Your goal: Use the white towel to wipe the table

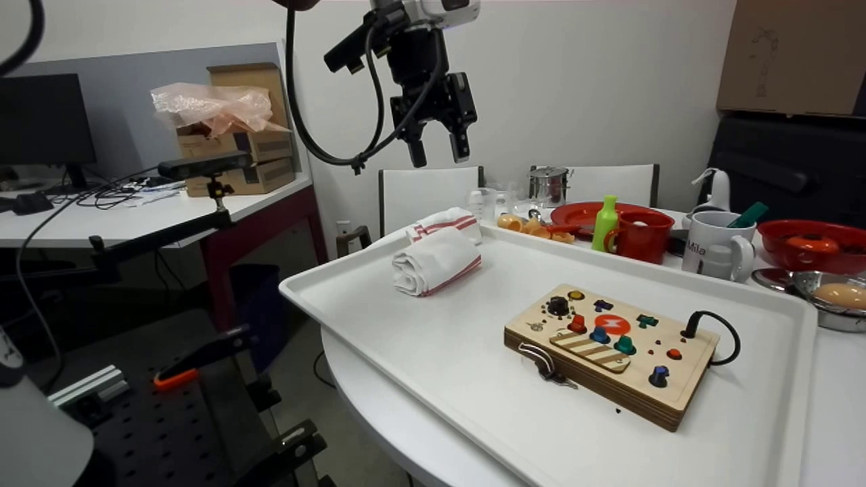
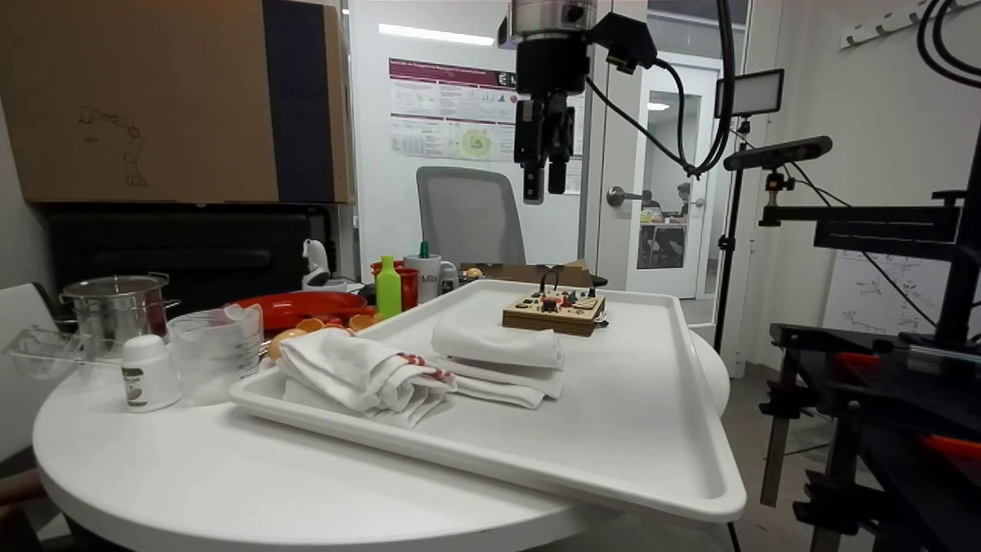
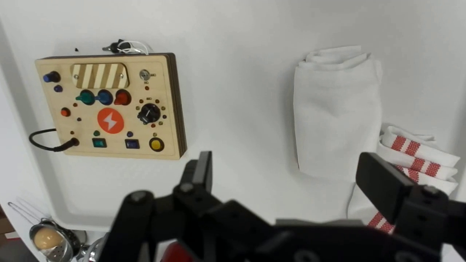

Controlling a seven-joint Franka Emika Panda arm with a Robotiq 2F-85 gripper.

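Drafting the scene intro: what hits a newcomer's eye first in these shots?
Probably the flat light-wood box studded with coloured knobs and buttons, lying on the glossy white rectangular rimmed tray. Next, the folded white towels with red stripes, close together toward the tray's opposite end. Then, perhaps, the lime-green bottle standing just outside the tray, beside a red mug.

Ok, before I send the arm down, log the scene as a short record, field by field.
Fingers: open, empty, raised above the white tray
Towels: two folded bundles, white with red stripes, close together on the tray
Button board: wooden, on the tray, apart from the towels
Dark speck: on the tray near the board
Beyond the tray: green bottle, red mug, white mug
Wiping: not under way, no towel held
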